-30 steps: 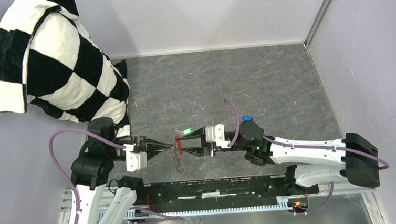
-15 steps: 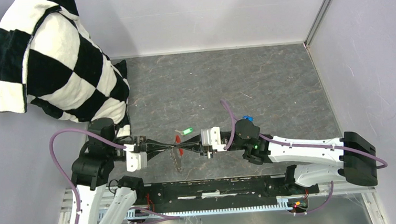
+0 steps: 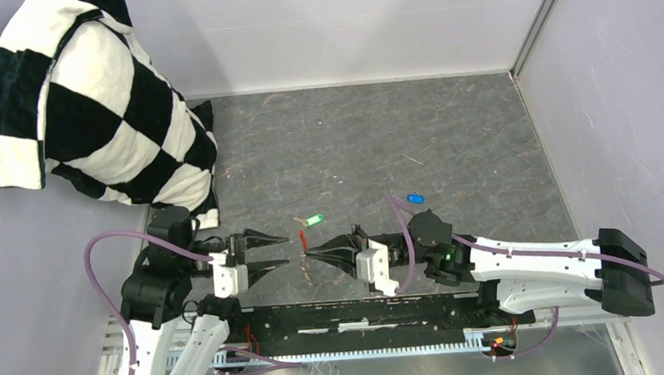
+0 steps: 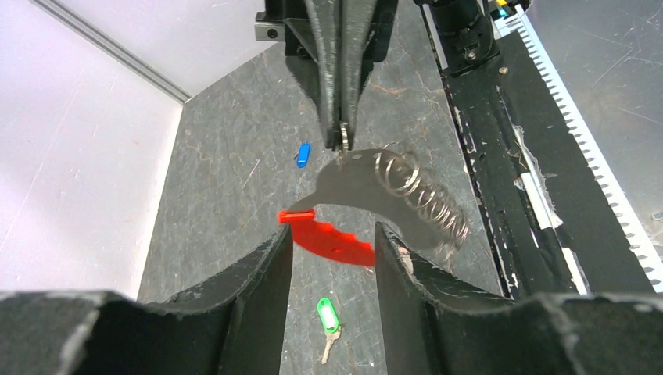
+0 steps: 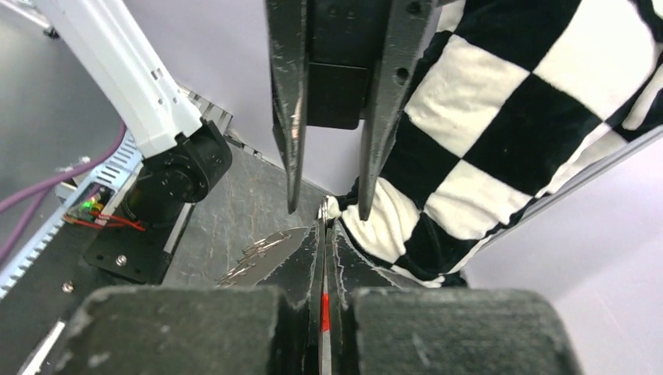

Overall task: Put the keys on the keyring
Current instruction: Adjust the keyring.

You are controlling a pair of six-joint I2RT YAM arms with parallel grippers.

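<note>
Pinching the keyring (image 3: 302, 241) tight in the fully closed right gripper (image 3: 307, 254).
Holding the left gripper (image 3: 288, 250) partly open beside it, gripping nothing; leaving green key (image 3: 315, 219) and blue key (image 3: 415, 198) lying on the table (image 3: 449, 144) beyond.

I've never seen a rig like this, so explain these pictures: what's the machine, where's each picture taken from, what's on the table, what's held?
The machine is two robot arms bolted at the near edge of a grey table. One picture looks down from above; the others come from a camera on each wrist. The right gripper is shut on the red-tagged keyring; the left gripper faces it, open. On the table lie a green key and a blue key. A checkered cloth sits far left.
</note>
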